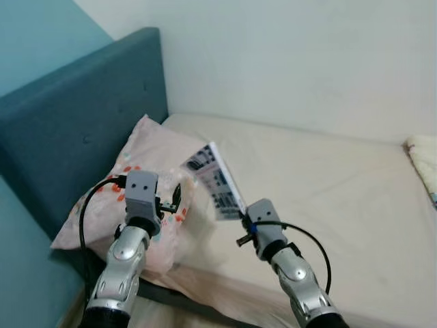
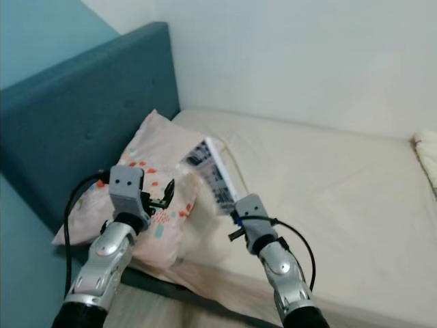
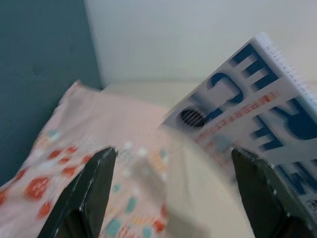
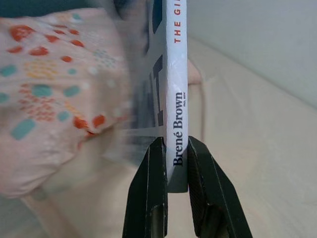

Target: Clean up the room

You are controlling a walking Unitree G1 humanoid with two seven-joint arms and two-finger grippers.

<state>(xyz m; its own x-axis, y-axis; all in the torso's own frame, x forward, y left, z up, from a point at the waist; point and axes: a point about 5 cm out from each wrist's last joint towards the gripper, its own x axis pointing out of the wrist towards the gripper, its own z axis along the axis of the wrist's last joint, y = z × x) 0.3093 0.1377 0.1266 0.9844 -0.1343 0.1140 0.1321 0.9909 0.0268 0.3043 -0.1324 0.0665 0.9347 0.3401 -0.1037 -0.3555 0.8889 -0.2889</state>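
— What have you got hold of?

— My right tool [image 4: 171,163] is clamped on a book [image 1: 217,180], gripping it at its lower end with one finger on each cover. The wrist view looks straight at the spine, with the author's name printed on it. I hold the book up in the air, tilted, above the bed [image 1: 328,184], near the head end and just beside the pillow [image 1: 147,171].

— And your other arm?

— My left tool [image 3: 173,193] hangs over the pillow with its fingers spread wide and nothing between them. The book's cover shows just past them.

— How far along is the tidying?

— I judge it barely begun, at least for this piece. The book is lifted off the bed but not put anywhere. It needs a proper place, and I see no shelf or desk from here, only the blue headboard [image 1: 75,116] and the pale wall [image 1: 293,55].

— Anything else left?

— The pillow lies askew in the corner by the headboard, overhanging the near edge of the bed. Something pale and folded [image 1: 423,160] sits at the far right edge; I cannot tell what it is.
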